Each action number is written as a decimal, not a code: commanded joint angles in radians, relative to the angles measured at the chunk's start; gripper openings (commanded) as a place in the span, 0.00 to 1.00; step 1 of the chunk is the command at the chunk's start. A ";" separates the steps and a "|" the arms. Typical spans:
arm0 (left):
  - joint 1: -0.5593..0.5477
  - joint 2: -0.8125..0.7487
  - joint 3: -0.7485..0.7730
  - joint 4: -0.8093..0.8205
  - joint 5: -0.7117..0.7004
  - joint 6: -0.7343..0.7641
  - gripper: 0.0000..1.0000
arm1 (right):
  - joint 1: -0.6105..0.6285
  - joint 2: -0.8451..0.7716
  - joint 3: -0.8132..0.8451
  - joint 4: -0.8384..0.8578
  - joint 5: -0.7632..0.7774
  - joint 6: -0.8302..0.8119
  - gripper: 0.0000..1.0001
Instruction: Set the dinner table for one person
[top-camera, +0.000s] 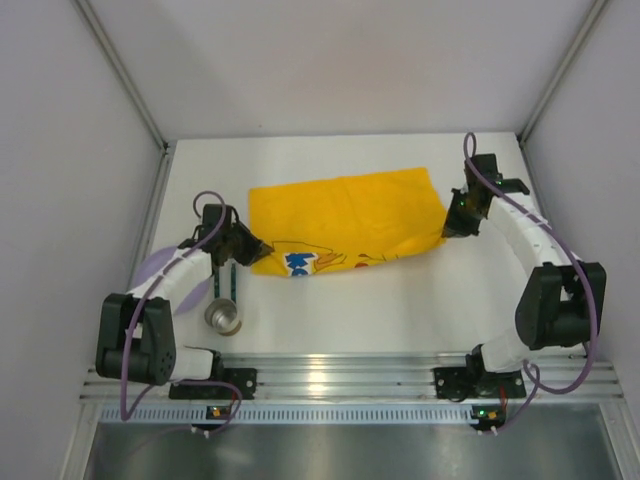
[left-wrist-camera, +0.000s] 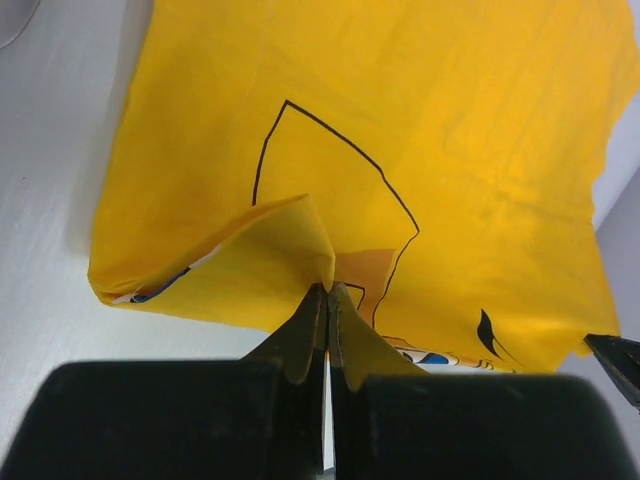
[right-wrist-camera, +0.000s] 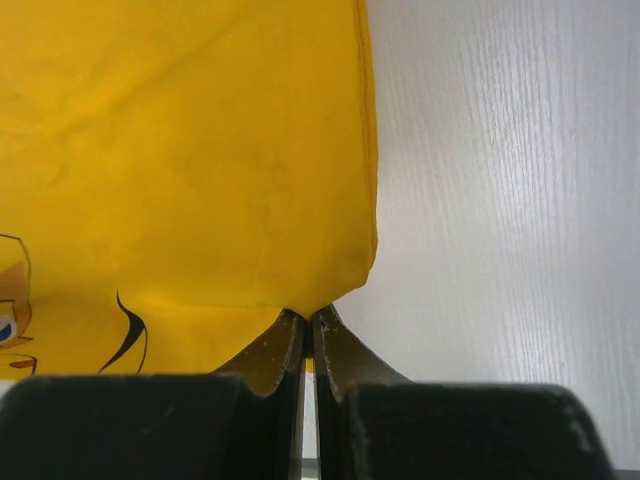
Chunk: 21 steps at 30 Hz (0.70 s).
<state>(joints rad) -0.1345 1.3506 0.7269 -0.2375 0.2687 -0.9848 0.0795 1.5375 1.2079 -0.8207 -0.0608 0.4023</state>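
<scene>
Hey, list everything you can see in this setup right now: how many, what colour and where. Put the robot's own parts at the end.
dinner table: one, white, underneath everything.
cloth mat: one, yellow with a cartoon print, middle of the table, slightly rumpled.
cup: one, silvery metal, near-left area beside the left arm.
utensils: thin and dark, count unclear, just beyond the cup.
plate: one, pale lilac, left edge, mostly hidden under the left arm.
left pincer: one, black, shut on the mat's near-left corner.
right pincer: one, black, shut on the mat's near-right corner.
</scene>
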 joint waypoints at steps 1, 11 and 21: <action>-0.007 0.037 0.034 0.013 0.020 -0.012 0.00 | -0.011 -0.034 0.103 -0.023 0.023 -0.005 0.00; -0.008 0.030 0.092 -0.134 0.007 0.060 0.00 | -0.072 -0.097 -0.270 -0.028 0.018 -0.005 0.03; -0.008 -0.104 0.230 -0.295 -0.068 0.097 0.98 | -0.070 -0.165 -0.030 -0.132 0.009 -0.002 1.00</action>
<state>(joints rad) -0.1413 1.2648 0.8555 -0.5014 0.2386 -0.9009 0.0151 1.3937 1.0496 -0.9356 -0.0536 0.3965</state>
